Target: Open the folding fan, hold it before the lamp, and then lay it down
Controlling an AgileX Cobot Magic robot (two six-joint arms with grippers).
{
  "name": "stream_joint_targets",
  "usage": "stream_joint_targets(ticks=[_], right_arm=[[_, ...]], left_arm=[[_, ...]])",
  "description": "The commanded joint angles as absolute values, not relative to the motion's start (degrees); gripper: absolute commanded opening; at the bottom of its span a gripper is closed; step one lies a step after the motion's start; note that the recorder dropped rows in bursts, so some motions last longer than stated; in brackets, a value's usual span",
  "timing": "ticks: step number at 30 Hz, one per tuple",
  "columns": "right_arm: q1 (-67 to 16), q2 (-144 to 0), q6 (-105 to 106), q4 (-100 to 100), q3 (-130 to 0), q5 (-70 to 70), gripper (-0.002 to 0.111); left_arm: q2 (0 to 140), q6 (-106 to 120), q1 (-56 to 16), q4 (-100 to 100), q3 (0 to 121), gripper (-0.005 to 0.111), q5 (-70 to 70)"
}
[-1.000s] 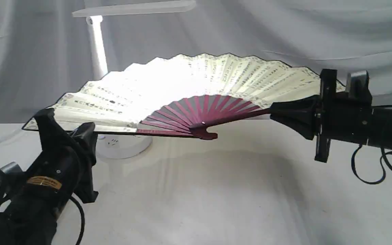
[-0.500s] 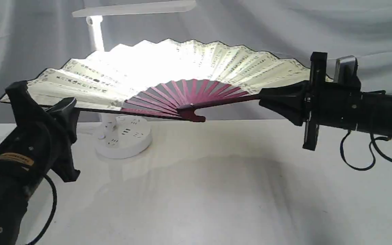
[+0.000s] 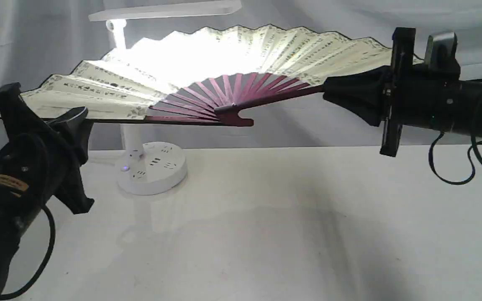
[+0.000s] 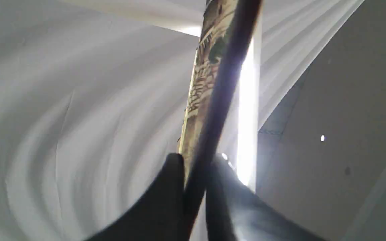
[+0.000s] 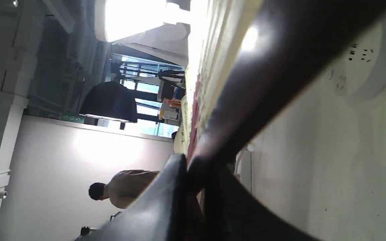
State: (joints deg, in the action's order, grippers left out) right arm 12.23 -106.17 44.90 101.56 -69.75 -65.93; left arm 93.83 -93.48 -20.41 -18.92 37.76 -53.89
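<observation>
The folding fan (image 3: 224, 67) is spread wide in the air, cream leaf with black script above maroon ribs. Behind it stands the lamp (image 3: 151, 167), lit; its glow whitens the fan's left half and only the middle of its stem is hidden. My left gripper (image 3: 71, 119) is shut on the fan's left guard stick, seen edge-on as the fan (image 4: 213, 87) between the left gripper (image 4: 194, 164) tips. My right gripper (image 3: 329, 90) is shut on the right guard stick, which shows as a dark blurred bar of the fan (image 5: 263, 83) at the right gripper (image 5: 196, 167).
A white table (image 3: 266, 234) lies below the fan, with a grey cloth backdrop (image 3: 391, 25) behind. Black cables (image 3: 454, 167) hang from the right arm. The lamp's base (image 5: 370, 63) with sockets shows in the right wrist view.
Both grippers have lifted the open fan higher in front of the lamp; the lamp's base is now uncovered below it.
</observation>
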Motion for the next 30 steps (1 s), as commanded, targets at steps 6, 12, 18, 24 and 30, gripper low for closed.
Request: stream_joint_targets(ticks=[6,12,18,24,30], right_arm=[[13.1,-103.8,45.6,99.9,-69.5,-61.2,0.0],[13.1,-103.8,44.9,99.9,-69.5,-62.1,0.0],[13.1,-103.8,44.9,99.9,-69.5,-62.8,0.0],[13.1,-103.8,44.9,99.9,-69.5,-63.9,0.0],[13.1,-103.8,44.9,99.9,-69.5,-63.9,0.0]], left_arm=[[89.7,-95.7,-19.2,-26.9,38.3,0.0,-56.0],[89.6,-95.4,-19.2,-27.5,38.3,0.0,-54.5],[89.5,-95.5,-19.2,-27.5,38.3,0.0,-55.5],[89.5,-95.5,-19.2,-27.5,38.3,0.0,-55.7],[89.5,-95.5,-19.2,-27.9,38.3,0.0,-55.7]])
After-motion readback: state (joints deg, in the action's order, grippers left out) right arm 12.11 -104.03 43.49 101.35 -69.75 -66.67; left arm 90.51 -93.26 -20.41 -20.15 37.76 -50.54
